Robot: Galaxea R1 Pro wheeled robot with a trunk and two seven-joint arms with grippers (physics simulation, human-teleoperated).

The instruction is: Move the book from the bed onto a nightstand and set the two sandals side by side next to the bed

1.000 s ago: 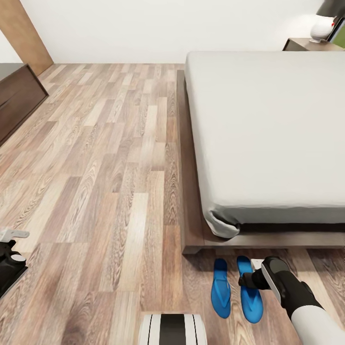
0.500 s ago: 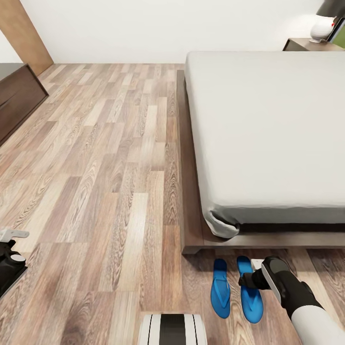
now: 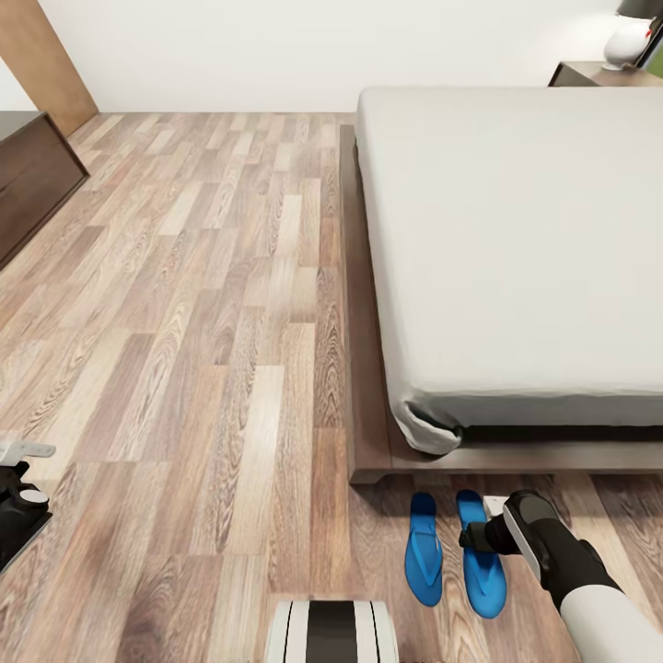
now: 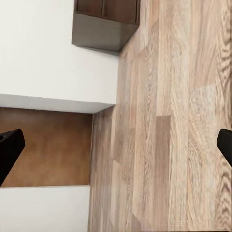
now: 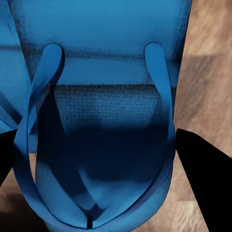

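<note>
Two sandals (image 3: 453, 551) lie side by side on the floor (image 3: 184, 322) at the foot of the bed (image 3: 516, 258); that half looks done. Right gripper (image 3: 471, 538) sits over the right sandal, jaws wide, gripping it (strap between the tips). Left gripper (image 4: 116, 145) is also spread, empty. Book not located; mattress appears bare.

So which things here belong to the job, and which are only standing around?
For the job:
- two sandals, one beside the other, on the floor at the bed's foot
- bed
- nightstand
- right gripper, over the second sandal

Just around:
- dresser
- white lamp on the nightstand
</note>
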